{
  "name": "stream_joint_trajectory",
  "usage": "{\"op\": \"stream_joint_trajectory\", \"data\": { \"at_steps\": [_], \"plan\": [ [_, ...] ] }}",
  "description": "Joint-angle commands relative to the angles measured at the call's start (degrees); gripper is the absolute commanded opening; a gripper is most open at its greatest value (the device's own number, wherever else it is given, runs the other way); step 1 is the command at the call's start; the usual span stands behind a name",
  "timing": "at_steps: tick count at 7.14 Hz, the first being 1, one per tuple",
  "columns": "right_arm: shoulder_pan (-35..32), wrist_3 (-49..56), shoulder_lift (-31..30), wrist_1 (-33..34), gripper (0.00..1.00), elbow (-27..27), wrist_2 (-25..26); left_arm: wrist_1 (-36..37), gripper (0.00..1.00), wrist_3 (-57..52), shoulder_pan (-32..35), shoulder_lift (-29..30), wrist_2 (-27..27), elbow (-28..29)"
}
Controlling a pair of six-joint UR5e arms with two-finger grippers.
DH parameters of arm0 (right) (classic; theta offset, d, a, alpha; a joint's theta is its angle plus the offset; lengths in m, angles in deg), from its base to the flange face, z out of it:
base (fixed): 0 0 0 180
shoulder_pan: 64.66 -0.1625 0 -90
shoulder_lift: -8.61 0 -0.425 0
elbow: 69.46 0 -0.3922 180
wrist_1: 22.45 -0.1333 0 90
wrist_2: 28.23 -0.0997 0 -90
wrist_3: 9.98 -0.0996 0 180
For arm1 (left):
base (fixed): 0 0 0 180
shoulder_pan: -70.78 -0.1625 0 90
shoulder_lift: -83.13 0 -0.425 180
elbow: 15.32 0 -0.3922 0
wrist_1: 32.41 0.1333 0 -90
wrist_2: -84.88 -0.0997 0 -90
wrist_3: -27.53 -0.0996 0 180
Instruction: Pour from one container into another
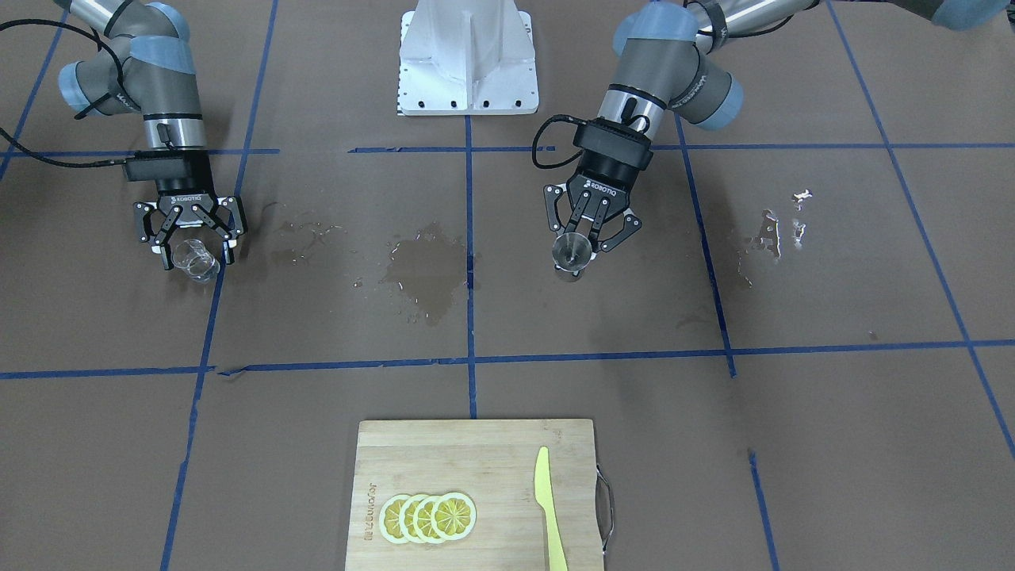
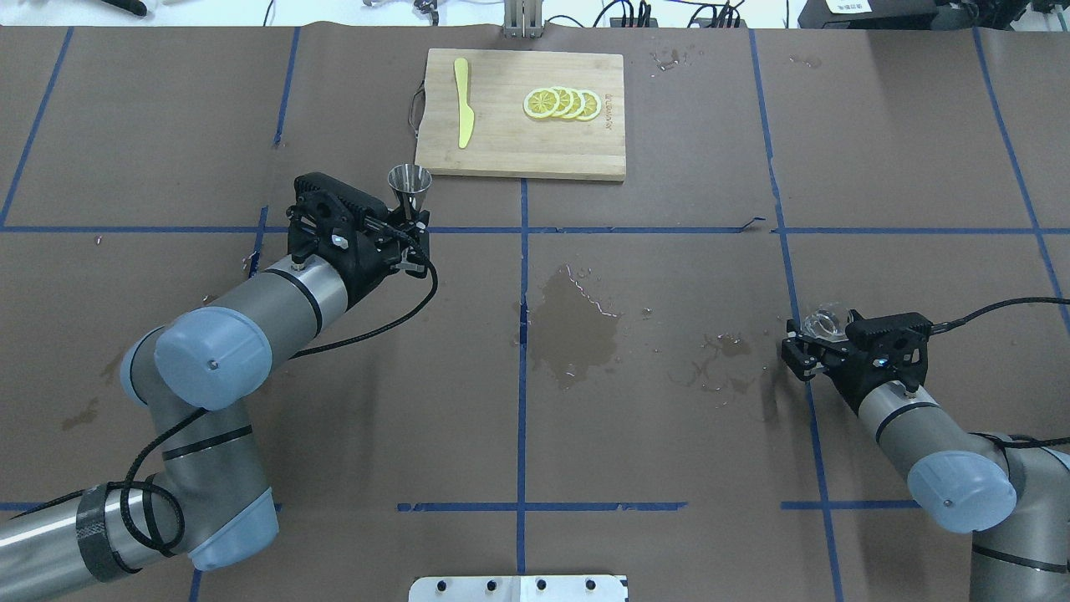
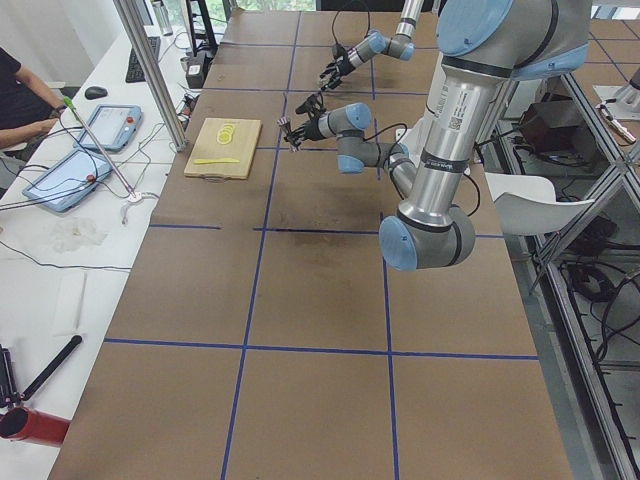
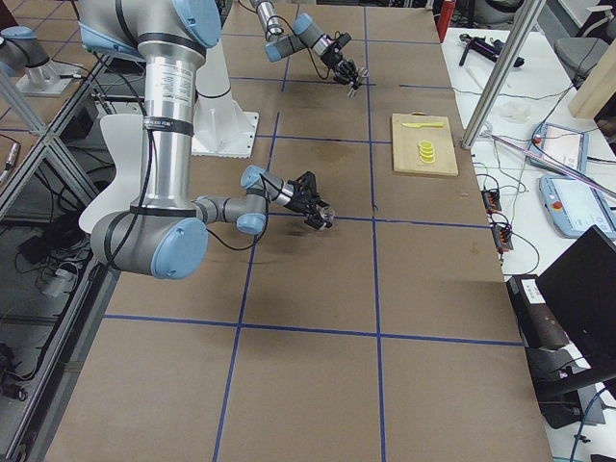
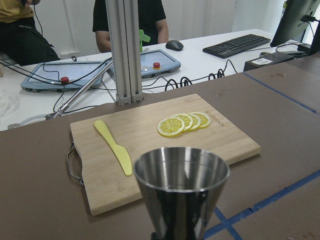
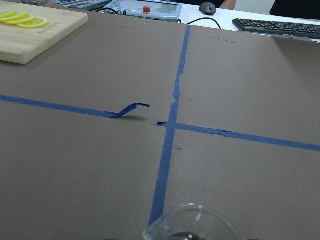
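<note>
Brown paper table (image 2: 669, 468), wet patches (image 2: 577, 326); left tool (image 2: 410, 230) grips jigger (image 2: 410, 188), right tool (image 1: 197, 252) open around seemingly glass cup (image 1: 196, 262).

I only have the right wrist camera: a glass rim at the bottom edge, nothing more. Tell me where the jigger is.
Observer: The left gripper holds the steel jigger upright, near the cutting board.
Operator: Confirm my cup is gripped.
Observer: The right gripper is still open around the glass cup.
Operator: Report the gap between us.
Observer: Wide; a wet patch lies between the arms.
</note>
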Motion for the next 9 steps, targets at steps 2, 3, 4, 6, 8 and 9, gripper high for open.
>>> {"op": "stream_joint_trajectory", "data": {
  "at_steps": [2,3,4,6,8,9],
  "plan": [
    [-0.02,0.05,0.01,-0.33,0.8,-0.39,-0.09,0.0,0.0,-0.44,0.0,0.0,-0.01,0.0],
    [-0.02,0.14,0.01,-0.33,0.67,-0.39,-0.09,0.0,0.0,-1.75,0.09,0.0,-0.01,0.0],
    [-0.02,0.14,0.01,-0.33,0.47,-0.39,-0.09,0.0,0.0,-1.93,0.26,0.0,-0.01,0.0],
    [-0.1,0.49,-0.08,-0.33,0.05,-0.48,-0.26,0.0,0.0,-1.94,0.18,0.0,-0.01,0.09],
    [-0.63,1.19,-0.34,-3.91,0.0,2.4,-3.75,0.09,0.0,-1.85,0.18,0.61,-0.01,0.26],
    [-1.59,2.67,-0.6,-3.93,0.0,4.07,-5.0,0.0,0.0,-1.85,0.18,0.79,-0.1,0.26]
  ]
}}
